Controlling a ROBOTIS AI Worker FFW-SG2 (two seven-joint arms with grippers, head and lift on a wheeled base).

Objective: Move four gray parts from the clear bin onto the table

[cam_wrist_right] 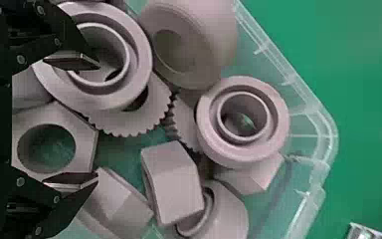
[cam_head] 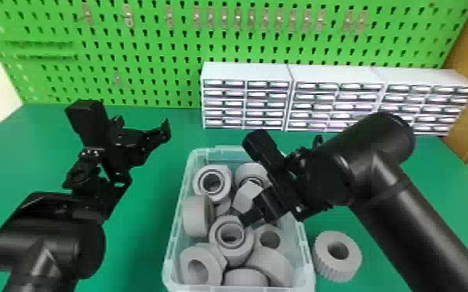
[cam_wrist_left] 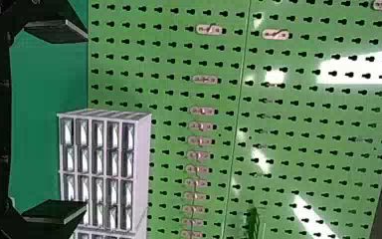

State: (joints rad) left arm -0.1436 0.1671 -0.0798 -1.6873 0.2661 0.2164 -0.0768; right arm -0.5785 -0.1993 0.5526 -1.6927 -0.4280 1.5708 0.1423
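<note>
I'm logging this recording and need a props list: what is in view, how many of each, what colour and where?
Clear plastic bin: one, translucent, on the table
Chunky plastic-looking parts, rings, nuts and gears: at least nine, gray, piled in the bin; overlap hides the exact count
Thick toothed gear: one, gray, on the table right of the bin
Small-drawer cabinets: three, white, along the table's back, centre to right
Table: one, green
Perforated pegboard: one, green, behind the table
Small board clips: over ten, pale, mostly in a row
Arms: two, black, left over the table's left side, right reaching over the bin
Grippers: two, black, left open, right open above the parts
</note>
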